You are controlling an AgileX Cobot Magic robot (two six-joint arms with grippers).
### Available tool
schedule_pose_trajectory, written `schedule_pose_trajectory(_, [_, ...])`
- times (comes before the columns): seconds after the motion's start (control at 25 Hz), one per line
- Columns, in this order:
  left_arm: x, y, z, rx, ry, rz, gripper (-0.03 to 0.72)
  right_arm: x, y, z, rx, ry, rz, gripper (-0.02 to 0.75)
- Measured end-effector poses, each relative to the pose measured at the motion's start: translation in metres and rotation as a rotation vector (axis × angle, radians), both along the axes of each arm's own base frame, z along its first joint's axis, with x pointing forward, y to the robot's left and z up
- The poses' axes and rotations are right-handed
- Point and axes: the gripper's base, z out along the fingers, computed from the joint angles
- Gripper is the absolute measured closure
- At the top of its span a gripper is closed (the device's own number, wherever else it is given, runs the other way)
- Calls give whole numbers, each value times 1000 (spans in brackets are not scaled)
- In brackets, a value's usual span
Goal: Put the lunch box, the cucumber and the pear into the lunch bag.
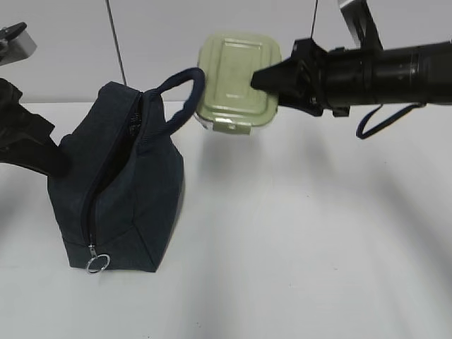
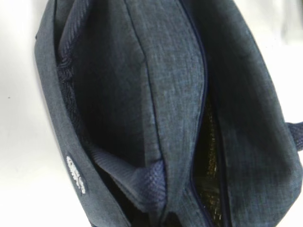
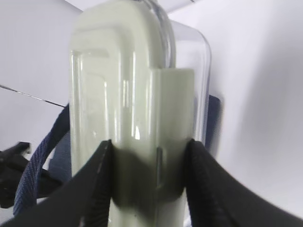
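The right gripper (image 3: pixel 149 156) is clenched on the lunch box (image 1: pixel 238 83) — in the right wrist view its two black fingers (image 3: pixel 97 189) press against opposite faces of the box, across the pale green lid and the clear glass body. The box hangs in the air, turned on its side so the lid faces the near side of the scene, up at the far middle and well above the white table (image 1: pixel 318 247). Just to its left, one looped handle (image 1: pixel 185 88) of the lunch bag (image 1: pixel 116 187) curls up beside the lid's edge. The bag stands on the left of the table, its top zipper parted into a dark slit, the silver ring pull (image 1: pixel 97 264) hanging low at the near end. The left gripper (image 1: pixel 53 162) sits at the bag's left flank; its tips are not plainly shown, but it is clamped shut — whether cloth lies between them I cannot tell. The left wrist view looks down on the bag's folded navy cloth and open seam.
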Motion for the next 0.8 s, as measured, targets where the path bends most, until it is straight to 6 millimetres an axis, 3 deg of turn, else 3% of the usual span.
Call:
schedule_pose_trajectory(0.16, [0,0,0,0,0,0,685,8,13,33,15,-71,51,435])
schedule_pose_trajectory(0.32, [0,0,0,0,-1,0,685,13,17,52,-17,-108,73,435])
schedule_pose_trajectory(0.44, [0,0,0,1,-1,0,685,14,15,53,-36,-94,69,435])
schedule_pose_trajectory(0.68, [0,0,0,1,0,-1,685,19,-31,39,-195,-14,-5,435])
schedule_pose_trajectory(0.8, [0,0,0,1,0,-1,685,20,-25,44,-157,-42,-11,436])
